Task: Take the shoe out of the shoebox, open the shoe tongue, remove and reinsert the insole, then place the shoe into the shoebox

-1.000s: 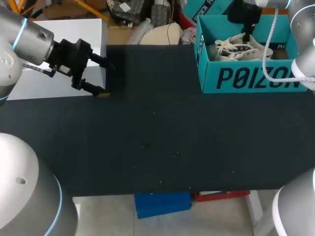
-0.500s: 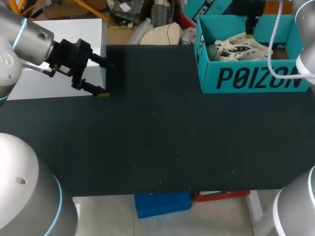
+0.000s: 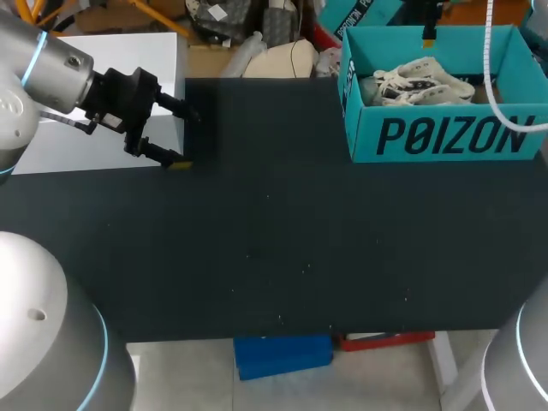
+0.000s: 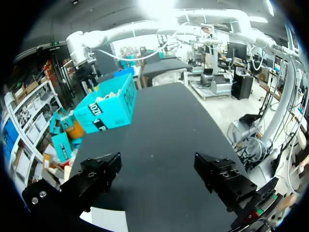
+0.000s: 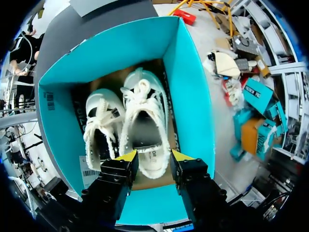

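While both shoes (image 5: 130, 128) lie in the box (image 3: 441, 137), the parted right gripper (image 5: 150, 155) is held above; start or finish cannot be told.

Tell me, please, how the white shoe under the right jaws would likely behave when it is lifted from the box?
The shoe looks soft, so its collar would probably flex if pinched. Its loose laces may dangle and snag. It seems light, likely lifting easily past the shoebox walls.

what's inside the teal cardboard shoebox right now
Two white lace-up shoes lie side by side inside the teal cardboard shoebox, on its brown floor. The right gripper hovers open above their heels. The floor beneath them is partly hidden.
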Controlling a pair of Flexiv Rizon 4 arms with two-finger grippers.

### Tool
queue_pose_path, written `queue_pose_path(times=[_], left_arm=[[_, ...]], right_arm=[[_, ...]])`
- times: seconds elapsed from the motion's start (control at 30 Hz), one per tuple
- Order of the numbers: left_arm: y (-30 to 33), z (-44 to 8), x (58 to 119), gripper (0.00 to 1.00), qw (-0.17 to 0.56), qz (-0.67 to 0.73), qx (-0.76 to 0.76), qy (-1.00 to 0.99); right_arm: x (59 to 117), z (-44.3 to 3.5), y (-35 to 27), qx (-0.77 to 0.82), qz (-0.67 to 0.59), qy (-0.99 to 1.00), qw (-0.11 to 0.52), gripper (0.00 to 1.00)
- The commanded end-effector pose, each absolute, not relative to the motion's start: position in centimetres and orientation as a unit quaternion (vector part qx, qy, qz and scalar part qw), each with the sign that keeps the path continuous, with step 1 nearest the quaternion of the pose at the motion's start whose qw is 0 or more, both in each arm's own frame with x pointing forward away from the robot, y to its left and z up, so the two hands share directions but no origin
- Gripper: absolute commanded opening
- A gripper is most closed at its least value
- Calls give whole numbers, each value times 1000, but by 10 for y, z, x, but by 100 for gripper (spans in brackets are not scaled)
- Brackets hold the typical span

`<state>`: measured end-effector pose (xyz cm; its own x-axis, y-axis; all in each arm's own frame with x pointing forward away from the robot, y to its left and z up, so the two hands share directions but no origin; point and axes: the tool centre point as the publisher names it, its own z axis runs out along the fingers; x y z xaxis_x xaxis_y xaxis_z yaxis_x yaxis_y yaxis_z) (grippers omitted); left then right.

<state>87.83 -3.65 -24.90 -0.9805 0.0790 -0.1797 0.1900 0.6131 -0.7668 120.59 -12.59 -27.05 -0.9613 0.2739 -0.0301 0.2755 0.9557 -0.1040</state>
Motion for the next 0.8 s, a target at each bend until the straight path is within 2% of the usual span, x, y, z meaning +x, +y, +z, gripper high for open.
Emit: queue_pose_path(times=[0.03,0.43,0.6,0.8], left_arm=[[-37,-250,878,100,66,-433,75,896],[-37,-250,878,100,66,-433,75,896],[-37,-250,878,100,66,-433,75,896],[-37,-250,878,100,66,-433,75,896]], right_arm=[[1089,-218,-88,142,-67,982,107,39],[985,-201,-9,160,-47,977,135,37],[958,-206,16,163,-44,975,142,35],[941,-215,40,169,-47,968,179,31]])
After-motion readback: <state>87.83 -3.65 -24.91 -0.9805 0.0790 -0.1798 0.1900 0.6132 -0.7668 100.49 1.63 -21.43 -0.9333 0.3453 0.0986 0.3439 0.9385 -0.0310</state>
